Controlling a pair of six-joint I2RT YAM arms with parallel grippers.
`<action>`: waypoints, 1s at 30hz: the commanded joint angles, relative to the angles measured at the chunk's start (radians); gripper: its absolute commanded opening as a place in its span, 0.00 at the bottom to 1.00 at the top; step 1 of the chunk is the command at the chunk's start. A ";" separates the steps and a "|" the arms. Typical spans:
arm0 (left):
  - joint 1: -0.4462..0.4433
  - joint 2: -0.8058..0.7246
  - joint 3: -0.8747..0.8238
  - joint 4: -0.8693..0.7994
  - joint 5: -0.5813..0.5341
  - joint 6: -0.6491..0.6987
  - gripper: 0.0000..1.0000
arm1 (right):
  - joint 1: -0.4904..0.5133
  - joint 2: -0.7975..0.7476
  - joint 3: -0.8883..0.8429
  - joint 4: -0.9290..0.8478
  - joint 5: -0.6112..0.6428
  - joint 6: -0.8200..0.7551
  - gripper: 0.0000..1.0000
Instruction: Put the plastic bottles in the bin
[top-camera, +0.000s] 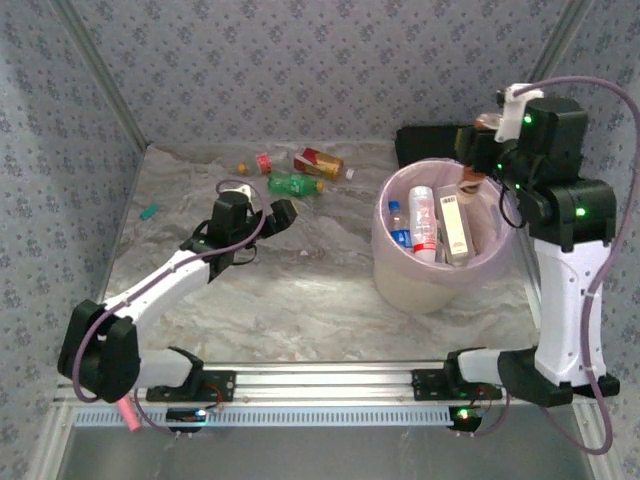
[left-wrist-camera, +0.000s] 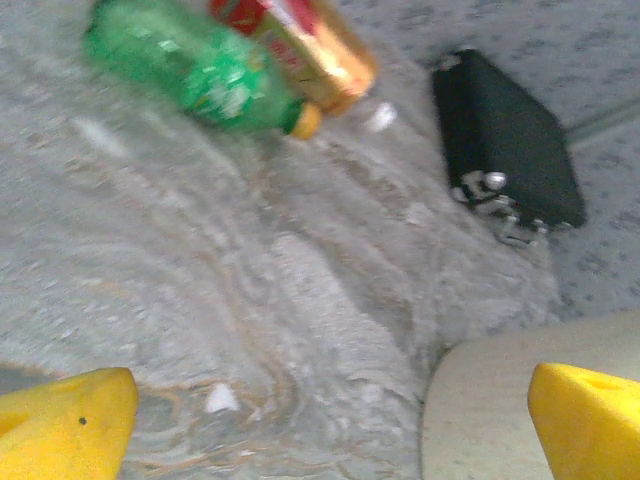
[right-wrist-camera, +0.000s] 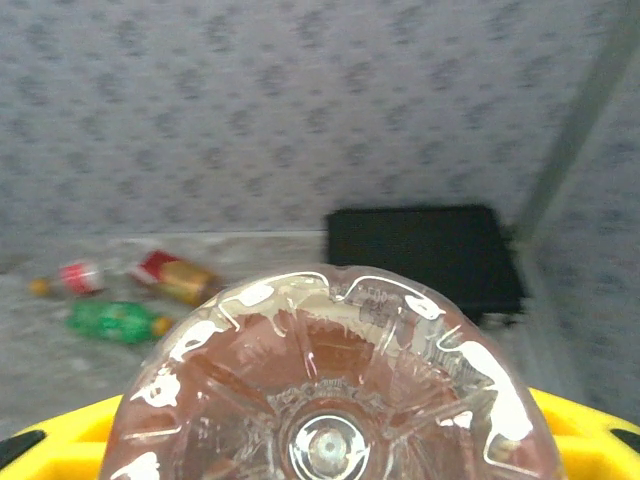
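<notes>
Right gripper (right-wrist-camera: 320, 445) clamps clear bottle (right-wrist-camera: 330, 340), base toward wrist camera; left gripper (left-wrist-camera: 330, 420) spread wide, empty; green bottle (top-camera: 293, 184) lies flat, cap toward bin (top-camera: 410, 285).

Green bottle (left-wrist-camera: 190, 70) beside amber bottle (left-wrist-camera: 315, 50) at eleven o'clock, black case (left-wrist-camera: 510, 140) at two, bin (left-wrist-camera: 490, 410) at five, pincer (left-wrist-camera: 330, 435) spread wide

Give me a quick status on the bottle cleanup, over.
Left gripper open, empty. Right gripper shut on a clear bottle over the bin. Green bottle and others loose at the far side. Black case behind bin, nothing blocking.
</notes>
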 joint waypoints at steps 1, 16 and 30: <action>0.003 0.008 0.044 -0.028 -0.017 -0.059 0.99 | -0.043 0.015 -0.041 -0.058 0.134 -0.111 0.35; 0.008 0.022 0.035 -0.017 -0.014 -0.074 0.96 | -0.129 0.024 -0.360 0.005 -0.010 -0.145 0.30; 0.010 0.031 0.033 -0.007 -0.011 -0.082 0.95 | -0.135 0.040 -0.475 -0.009 -0.041 -0.094 0.45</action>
